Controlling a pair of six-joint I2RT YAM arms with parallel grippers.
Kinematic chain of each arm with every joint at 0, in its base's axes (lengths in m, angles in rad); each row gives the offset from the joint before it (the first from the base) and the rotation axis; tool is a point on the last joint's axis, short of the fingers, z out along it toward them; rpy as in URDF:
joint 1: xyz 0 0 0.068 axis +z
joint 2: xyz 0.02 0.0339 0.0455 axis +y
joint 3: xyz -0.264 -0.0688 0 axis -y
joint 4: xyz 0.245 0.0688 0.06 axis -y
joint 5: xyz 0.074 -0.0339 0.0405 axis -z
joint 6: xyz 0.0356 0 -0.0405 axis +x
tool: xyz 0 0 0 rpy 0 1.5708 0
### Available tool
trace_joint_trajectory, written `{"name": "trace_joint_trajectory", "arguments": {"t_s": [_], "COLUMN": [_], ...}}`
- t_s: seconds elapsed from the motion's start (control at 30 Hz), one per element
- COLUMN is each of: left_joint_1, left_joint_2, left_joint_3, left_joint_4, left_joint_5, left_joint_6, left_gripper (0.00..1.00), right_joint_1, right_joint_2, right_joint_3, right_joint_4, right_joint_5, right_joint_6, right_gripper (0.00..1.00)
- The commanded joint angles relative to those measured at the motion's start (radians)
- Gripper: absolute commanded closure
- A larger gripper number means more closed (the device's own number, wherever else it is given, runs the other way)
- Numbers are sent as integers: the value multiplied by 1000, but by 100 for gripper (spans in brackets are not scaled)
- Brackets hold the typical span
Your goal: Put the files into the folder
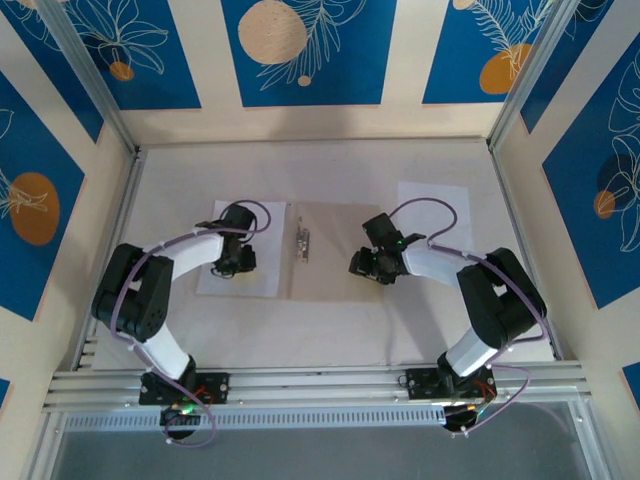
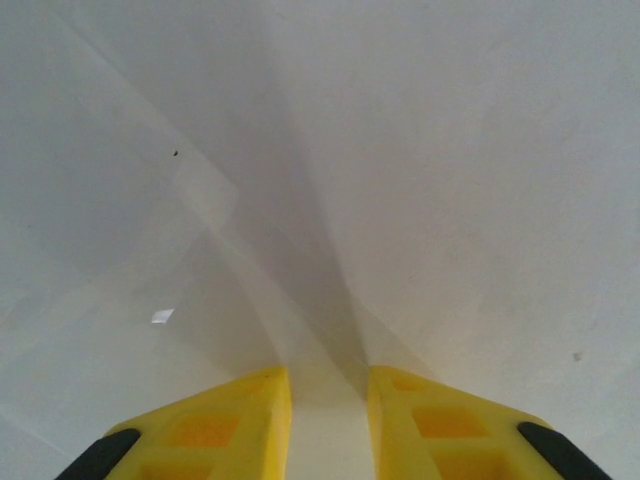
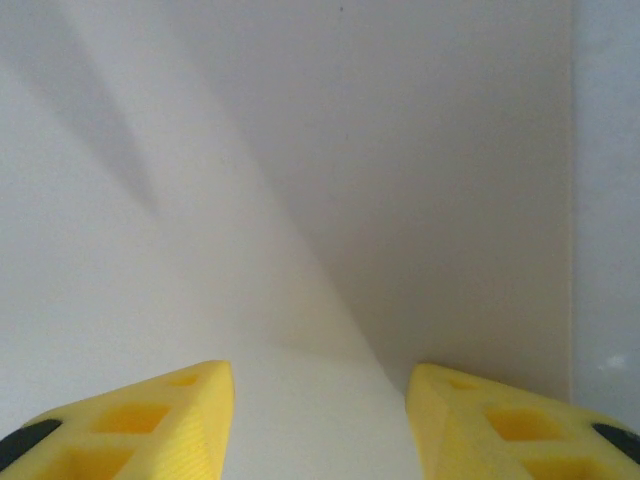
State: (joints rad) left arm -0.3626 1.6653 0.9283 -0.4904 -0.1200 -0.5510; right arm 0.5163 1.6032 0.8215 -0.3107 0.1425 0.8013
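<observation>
White sheet [image 1: 265,255] beneath left gripper [image 2: 328,374] — folder [image 1: 335,270] (tan) just beside.

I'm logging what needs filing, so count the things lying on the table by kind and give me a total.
White paper sheets: 2
Tan folder: 1
Total: 3

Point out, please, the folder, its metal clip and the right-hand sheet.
folder [image 1: 340,270], top view, bare tan cover.
metal clip [image 1: 303,243], top view, its middle.
right-hand sheet [image 1: 428,222], top view, bare white area near its middle.
</observation>
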Motion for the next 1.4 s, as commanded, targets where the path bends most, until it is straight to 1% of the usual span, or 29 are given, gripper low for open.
{"name": "trace_joint_trajectory", "arguments": {"t_s": [0.0, 0.17, 0.33, 0.53, 0.63, 0.73, 0.83, 1.0, 1.07, 1.17, 1.37], "left_joint_1": [35, 59, 73, 73, 73, 71, 67, 40, 15, -34, -144], "left_joint_2": [-35, -71, -86, -124, -146, -179, -216, -270, -282, -280, -224], "left_joint_3": [-44, -79, -62, 13, 52, 79, 98, 130, 146, 174, 222], "left_joint_4": [-10, -18, -27, -75, -101, -122, -138, -160, -163, -163, -147], "left_joint_5": [2, -2, 17, 29, 43, 63, 73, 89, 94, 94, 81], "left_joint_6": [-11, -4, 13, 24, 26, 20, 13, 6, 1, -8, -33], "left_gripper": [73, 73, 73, 73, 72, 72, 72, 72, 72, 72, 72], "right_joint_1": [28, 47, 56, 19, -26, -97, -190, -363, -423, -472, -477], "right_joint_2": [62, 89, 83, -19, -90, -157, -214, -254, -245, -204, -83], "right_joint_3": [13, 50, 83, 110, 120, 121, 103, 51, 33, 24, 43], "right_joint_4": [-39, -41, -65, -126, -166, -205, -227, -225, -212, -186, -135], "right_joint_5": [-19, -33, -41, -45, -46, -36, -38, -72, -73, -81, -117], "right_joint_6": [2, 8, 3, -27, -52, -83, -114, -146, -158, -164, -162], "right_gripper": [49, 49, 49, 48, 48, 47, 46, 45, 45, 45, 46]}}
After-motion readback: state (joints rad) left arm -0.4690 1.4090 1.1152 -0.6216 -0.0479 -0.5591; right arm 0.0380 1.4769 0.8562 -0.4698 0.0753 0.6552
